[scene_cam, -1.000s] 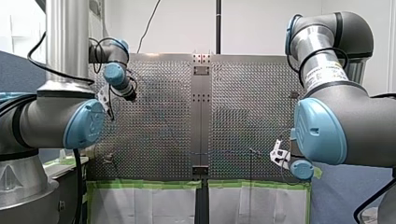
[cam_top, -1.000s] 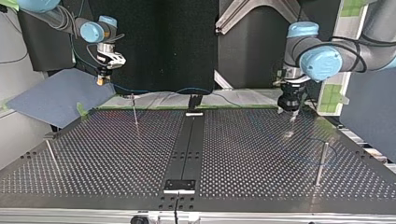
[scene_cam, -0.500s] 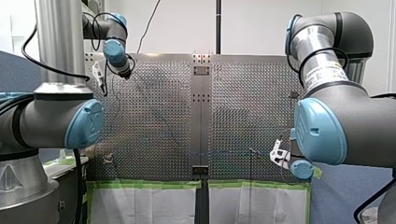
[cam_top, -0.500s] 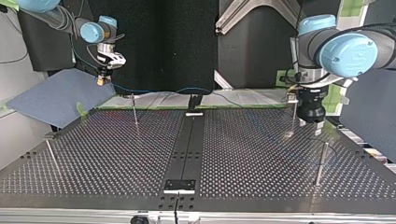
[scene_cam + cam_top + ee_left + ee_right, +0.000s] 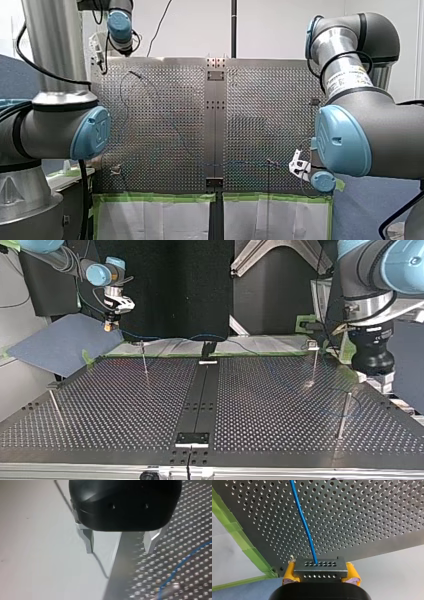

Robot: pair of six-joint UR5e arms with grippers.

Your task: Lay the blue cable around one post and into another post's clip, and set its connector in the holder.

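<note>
Gripping the connector (image 5: 320, 568) between yellow pads (image 5: 289, 573), the right hand (image 5: 321, 573) hangs at the far left corner of the table (image 5: 367, 517) in the top view; the cable (image 5: 304, 525) runs from the connector across the table; the left hand (image 5: 119, 550) is open and empty, fingers spread over the table's right edge; the cable lies near it.

- The perforated table (image 5: 125, 405) was inspected: its edge passed beneath the gap between the fingers of my left gripper (image 5: 119, 551).
- The blue cable (image 5: 185, 560) lay on it, just outside one finger.
- Strips of green tape (image 5: 249, 552) lined its edge, ahead of my right gripper (image 5: 320, 573).
- One post (image 5: 343, 415) stood near my left gripper's fingers.
</note>
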